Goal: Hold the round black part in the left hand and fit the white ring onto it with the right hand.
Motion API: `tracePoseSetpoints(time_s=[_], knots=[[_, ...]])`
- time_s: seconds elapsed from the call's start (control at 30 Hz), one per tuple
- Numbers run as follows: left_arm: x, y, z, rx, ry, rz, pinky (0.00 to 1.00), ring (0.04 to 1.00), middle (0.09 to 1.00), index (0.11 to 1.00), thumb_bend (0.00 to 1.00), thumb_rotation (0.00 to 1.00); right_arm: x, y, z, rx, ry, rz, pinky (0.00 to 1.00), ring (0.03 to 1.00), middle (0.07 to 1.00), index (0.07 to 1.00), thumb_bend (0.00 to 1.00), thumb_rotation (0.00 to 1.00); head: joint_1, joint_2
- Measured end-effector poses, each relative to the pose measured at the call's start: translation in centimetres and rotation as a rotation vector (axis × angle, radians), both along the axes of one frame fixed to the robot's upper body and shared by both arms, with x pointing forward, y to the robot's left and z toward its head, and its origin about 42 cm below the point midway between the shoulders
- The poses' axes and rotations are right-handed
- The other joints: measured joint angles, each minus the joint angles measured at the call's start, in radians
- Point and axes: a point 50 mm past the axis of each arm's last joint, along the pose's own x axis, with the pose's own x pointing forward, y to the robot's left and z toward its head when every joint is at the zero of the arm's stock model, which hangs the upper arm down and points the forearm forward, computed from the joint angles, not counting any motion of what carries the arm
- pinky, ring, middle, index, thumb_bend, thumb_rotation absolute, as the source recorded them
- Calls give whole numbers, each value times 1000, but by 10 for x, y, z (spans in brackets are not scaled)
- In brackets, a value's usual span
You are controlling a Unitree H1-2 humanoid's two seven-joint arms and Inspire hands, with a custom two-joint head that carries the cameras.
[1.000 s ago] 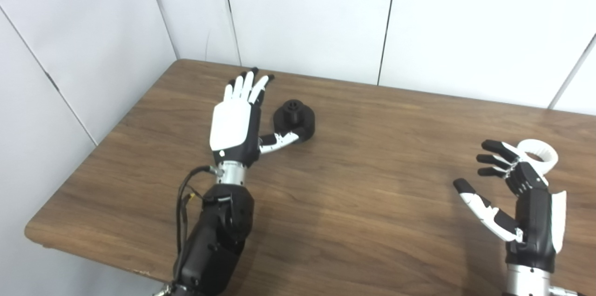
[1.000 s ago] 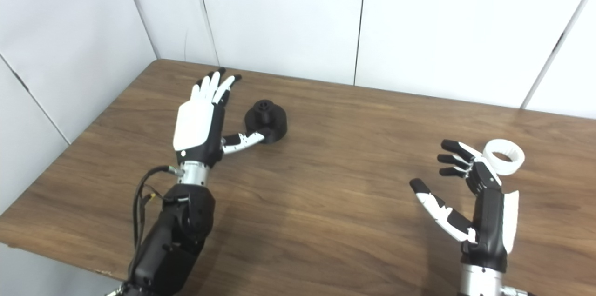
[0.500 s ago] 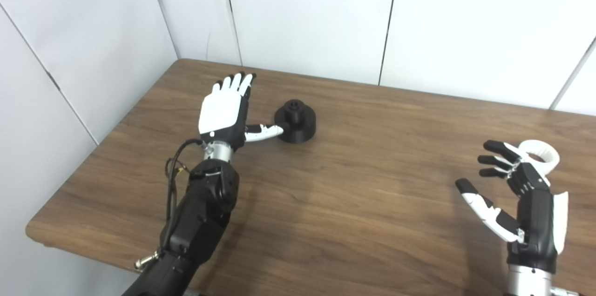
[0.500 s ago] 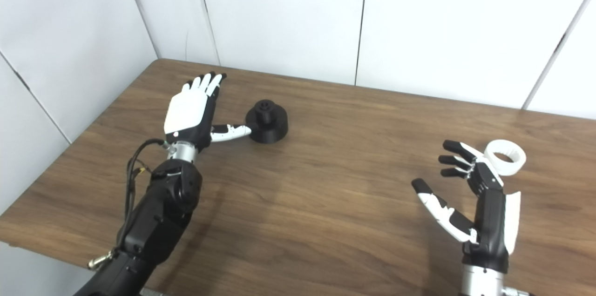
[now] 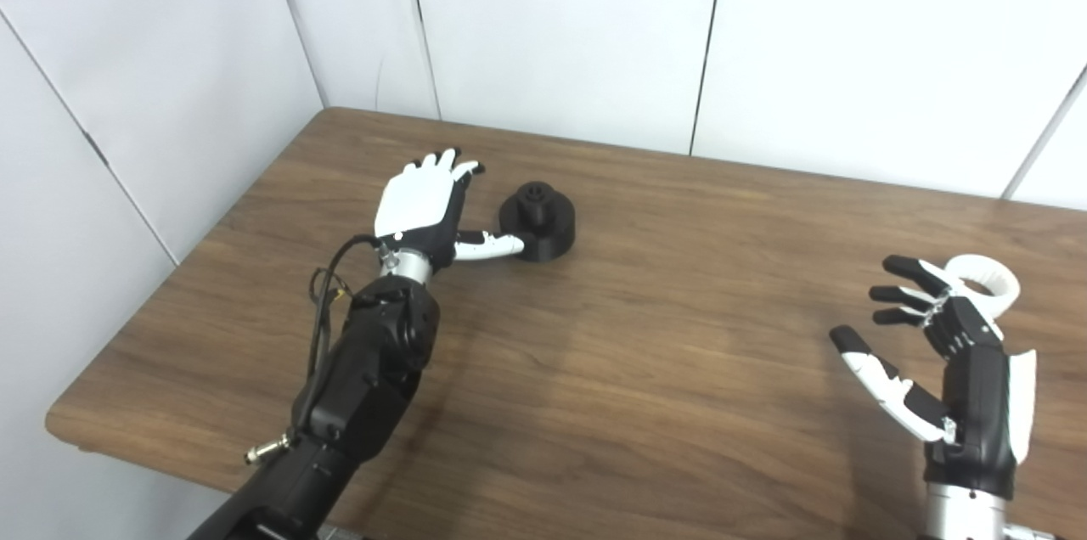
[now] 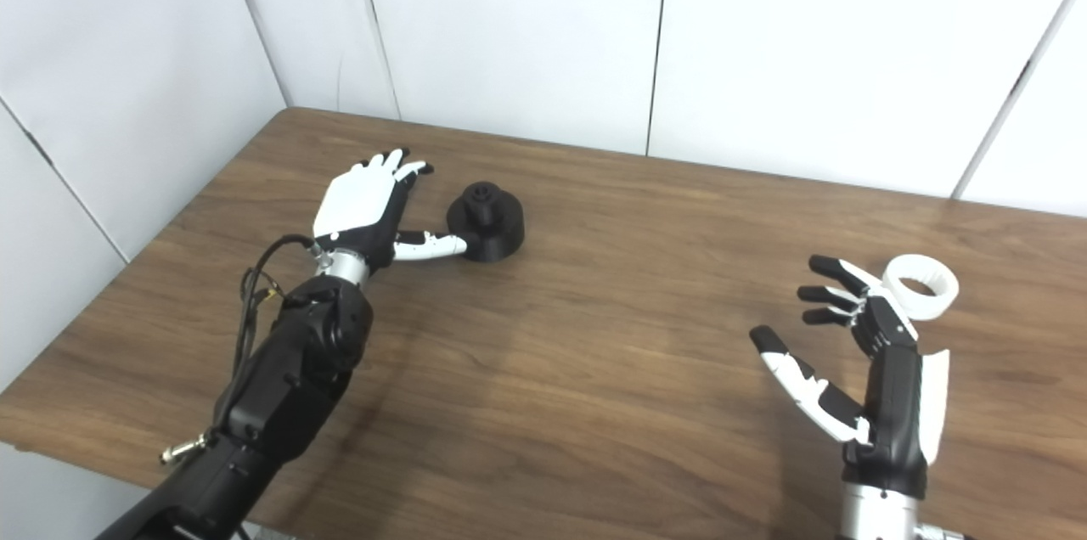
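Observation:
The round black part point(image 5: 538, 221), a disc with a small knob on top, rests on the wooden table point(image 5: 645, 336) toward the back left. My left hand point(image 5: 425, 205) is open just to its left, fingers spread, thumb reaching to the part's near side; whether it touches is unclear. The white ring point(image 5: 985, 282) lies flat on the table at the far right. My right hand point(image 5: 943, 353) is partly open, upright, just in front and left of the ring, its fingers partly hiding the ring's near-left rim.
White wall panels point(image 5: 560, 22) rise directly behind the table's far edge and along its left side. The table's left corner edge point(image 5: 59, 425) is near my left forearm point(image 5: 365, 379). Bare wood lies between the two hands.
My left hand has dropped lower and tilted flatter beside the black part, with its forearm swinging in from the lower left. The right hand, part and ring have stayed put.

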Motion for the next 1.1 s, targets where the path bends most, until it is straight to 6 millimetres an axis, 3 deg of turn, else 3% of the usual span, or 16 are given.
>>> tracePoseSetpoints(time_s=[0.57,1.1], knots=[[4,-11,-9,2,87,-62,1000,1000,1000,874,1000,695,0,0,0,1,0,-2,495,617,768,709,693,263,-6,8],[16,-7,-19,13,111,-43,1000,1000,1000,903,1000,676,-2,0,1,5,-3,-4,480,604,765,706,694,232,-18,15]])
